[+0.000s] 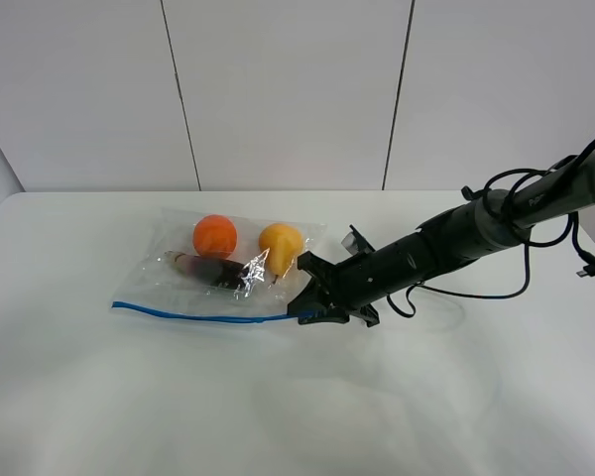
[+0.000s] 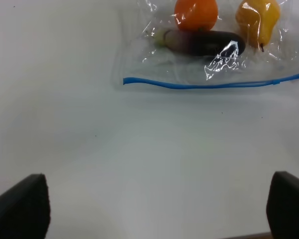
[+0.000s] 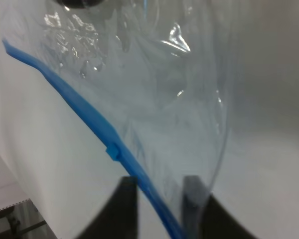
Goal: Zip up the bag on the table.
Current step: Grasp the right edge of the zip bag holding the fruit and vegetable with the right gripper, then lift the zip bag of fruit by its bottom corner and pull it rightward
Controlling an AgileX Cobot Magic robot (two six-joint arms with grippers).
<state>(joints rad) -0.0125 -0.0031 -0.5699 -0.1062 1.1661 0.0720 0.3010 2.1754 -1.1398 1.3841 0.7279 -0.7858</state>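
exterior high, bag: the bag (image 1: 228, 268) is lying flat on the surface (image 1: 278, 416), with its blue zip strip (image 1: 193, 315) running away from the right jaws, which are sitting at the strip's end.
exterior high, fruit: the orange (image 1: 215, 236), pear (image 1: 281, 248) and eggplant (image 1: 213, 270) are resting inside, just beyond the strip from those jaws.
left wrist, left jaws: they are standing wide open and holding nothing, and the bag is lying well ahead of them.
right wrist, right jaws: the fingers (image 3: 128, 199) are straddling the strip with a gap showing, so i cannot tell whether they are pinching it.
risk: nothing is pinning the far end, so a pull along the strip is likely dragging the whole bag instead of sealing it. a loose pinch is risking a slip off the strip.
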